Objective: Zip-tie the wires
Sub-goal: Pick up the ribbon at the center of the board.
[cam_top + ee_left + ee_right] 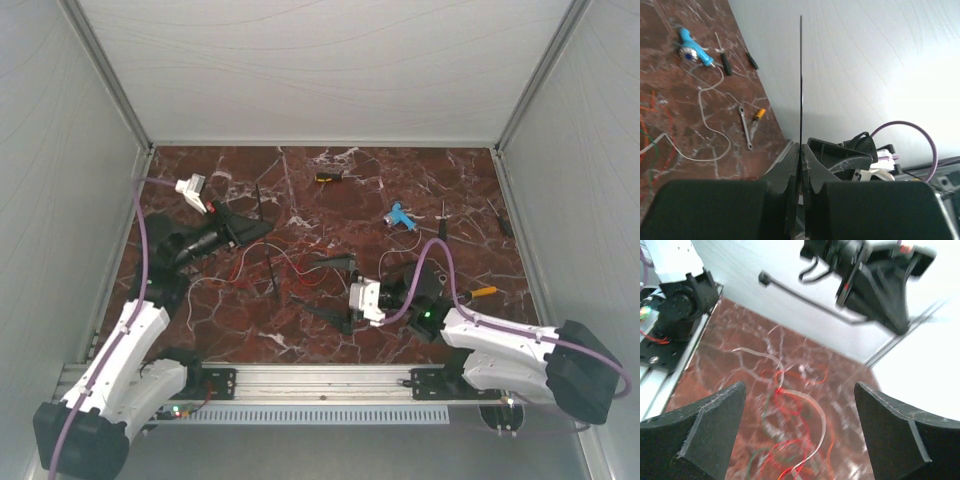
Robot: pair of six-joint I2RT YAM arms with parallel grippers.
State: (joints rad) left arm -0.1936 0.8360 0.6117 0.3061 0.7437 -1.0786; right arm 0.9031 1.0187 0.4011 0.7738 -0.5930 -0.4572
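Bare bench (235, 325) at 7 o'clock of the wires (290, 268) gives passage. Obstacles: left hand (258, 228) at 11 o'clock, right hand (318, 286) at 4, blue tool (400, 215) at 2.

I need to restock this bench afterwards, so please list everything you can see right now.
wires: a handful, red and white, loose at table centre
zip tie: one, black, pinched in the left gripper
blue tool: one, blue, far right of centre
black-handled tools: two, black, beside the blue tool
orange-handled tool: one, orange, by the right arm
yellow-and-black item: one, far centre, kind unclear
table: one, dark red marble pattern
left gripper: one, black, shut on the zip tie
right gripper: one, black, open above the wires
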